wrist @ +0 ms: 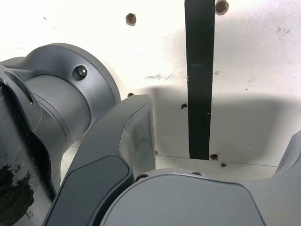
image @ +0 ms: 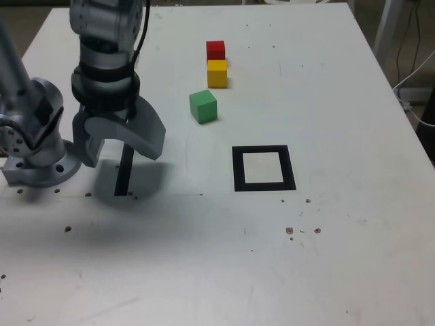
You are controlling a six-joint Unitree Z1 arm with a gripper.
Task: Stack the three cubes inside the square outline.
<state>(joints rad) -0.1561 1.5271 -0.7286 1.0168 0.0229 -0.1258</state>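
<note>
Green cube (image: 204, 107), red cube (image: 215, 49) and yellow cube (image: 217, 76), and we have all three standing on the white table (image: 360, 224), outside the square outline (image: 291, 168)! We pick it up at the exterior view's left, where the arm's grey base (image: 44, 171) sits on the tabletop, a screw (wrist: 82, 71) showing clearly on its flange in the wrist view. Next along, the gripper (image: 123, 159) hangs above the table, and it's wide open, folks, jaws well apart with bare tabletop showing between them. Under it runs the straight black strip (wrist: 200, 80), and beside that strip the wrist view gives us some faint dark marks (wrist: 159, 76); we can't make out any letters in them.

On we go to the green cube, turned at an angle, nearest of the three to the outline and apart from the other two. Just beyond, we find the red cube at the back with the yellow one right in front; whether those two touch, we can't tell from this angle. Now we reach the outline, a thick black frame around a white centre, the three cubes still to be stacked inside it. And out past the table's edge at the exterior view's right, we spot a pale cable (image: 416, 117) looping down.
</note>
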